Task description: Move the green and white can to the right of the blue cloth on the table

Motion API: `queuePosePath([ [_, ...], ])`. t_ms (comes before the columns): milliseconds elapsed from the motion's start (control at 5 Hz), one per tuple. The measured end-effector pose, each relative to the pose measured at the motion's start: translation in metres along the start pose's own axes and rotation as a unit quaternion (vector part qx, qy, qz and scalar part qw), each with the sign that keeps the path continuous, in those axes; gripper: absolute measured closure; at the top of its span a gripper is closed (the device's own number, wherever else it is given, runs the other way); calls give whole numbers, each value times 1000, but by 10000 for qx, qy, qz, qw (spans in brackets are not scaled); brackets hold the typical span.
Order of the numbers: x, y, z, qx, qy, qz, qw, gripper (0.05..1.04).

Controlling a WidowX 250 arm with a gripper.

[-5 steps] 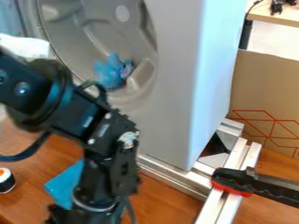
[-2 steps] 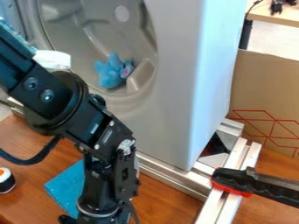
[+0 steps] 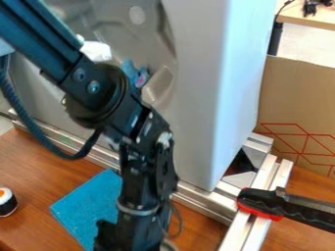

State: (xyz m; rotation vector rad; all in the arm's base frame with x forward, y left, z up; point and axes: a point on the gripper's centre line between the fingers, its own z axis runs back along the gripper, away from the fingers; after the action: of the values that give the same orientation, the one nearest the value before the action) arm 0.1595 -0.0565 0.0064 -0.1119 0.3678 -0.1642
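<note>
The black gripper point(image 3: 134, 233) hangs down at the bottom edge of the view, left of centre, its lower end cut off by that edge. It is over the right side of a flat blue cloth point(image 3: 88, 208) lying on the wooden table. Whether it touches the cloth I cannot tell. Behind the arm, a fluffy blue toy point(image 3: 132, 71) with a bit of pink lies in the round grey drum opening, partly hidden. A white item point(image 3: 97, 50) shows beside the arm in front of the opening.
The tall grey machine body point(image 3: 196, 108) stands behind the arm, on metal rails point(image 3: 196, 196). A black and red clamp point(image 3: 281, 206) grips the rail at right. Near the left edge sits a small black, white and orange roll point(image 3: 7, 202). Cardboard point(image 3: 294, 98) stands at right.
The arm and gripper have shifted right, uncovering more of the blue cloth. The upper arm now covers part of the drum opening and the blue toy.
</note>
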Motion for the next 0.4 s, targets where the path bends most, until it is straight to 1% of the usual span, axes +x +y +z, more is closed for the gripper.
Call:
queuePosePath([
  [200, 31, 26, 19, -249, -407, 191, 9987, 84],
  [400, 54, 51, 36, -449, -797, 468, 9947, 84],
])
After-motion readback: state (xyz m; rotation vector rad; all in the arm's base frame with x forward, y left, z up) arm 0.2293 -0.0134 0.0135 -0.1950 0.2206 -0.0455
